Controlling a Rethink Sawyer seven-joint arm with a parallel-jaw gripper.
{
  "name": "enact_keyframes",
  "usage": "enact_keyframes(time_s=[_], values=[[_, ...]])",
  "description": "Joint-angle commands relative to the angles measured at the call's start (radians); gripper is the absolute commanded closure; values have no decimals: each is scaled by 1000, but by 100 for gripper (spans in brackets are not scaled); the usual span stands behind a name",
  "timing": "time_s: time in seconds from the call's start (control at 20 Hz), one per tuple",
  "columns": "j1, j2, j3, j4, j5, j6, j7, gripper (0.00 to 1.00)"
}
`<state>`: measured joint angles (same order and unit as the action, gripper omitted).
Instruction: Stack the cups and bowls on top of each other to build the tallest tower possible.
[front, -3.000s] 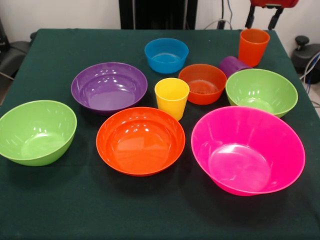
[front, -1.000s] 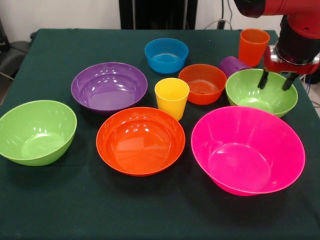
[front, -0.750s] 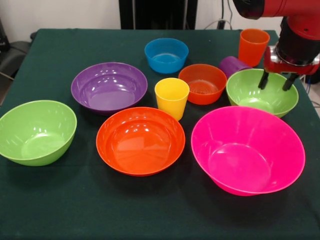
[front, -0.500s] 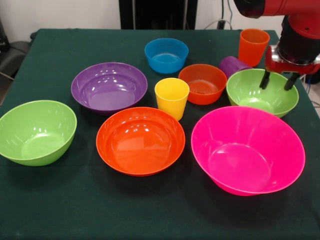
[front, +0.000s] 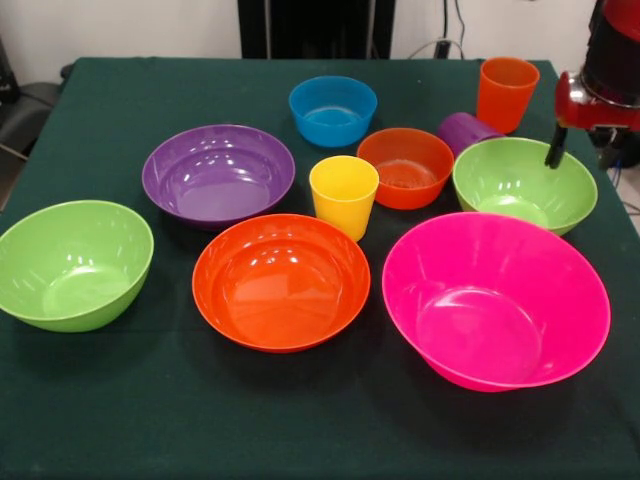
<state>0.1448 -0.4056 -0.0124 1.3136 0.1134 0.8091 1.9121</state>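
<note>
Claw (front: 578, 150) at the frame edge; two fingers (front: 555, 148) visible, open; it sits over the green bowl (front: 524, 183) rim, probably for a rim pinch

Running off the right edge: the red and black arm (front: 612, 70), showing only its lower end, with the gripper (front: 580, 150) showing two dark fingers with a gap between them, so the jaws are standing open. Hiding mostly behind the green bowl (front: 524, 183) and the small orange bowl (front: 405, 167): the purple cup (front: 464, 130), lying tipped.
</note>
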Motion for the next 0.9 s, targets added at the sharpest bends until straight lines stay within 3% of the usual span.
enact_keyframes(time_s=[0.05, 0.5, 0.9], values=[[19, -27, 69, 79, 22, 56, 129, 0], [36, 5, 60, 90, 14, -3, 138, 0], [30, 89, 41, -10, -7, 8, 122, 0]])
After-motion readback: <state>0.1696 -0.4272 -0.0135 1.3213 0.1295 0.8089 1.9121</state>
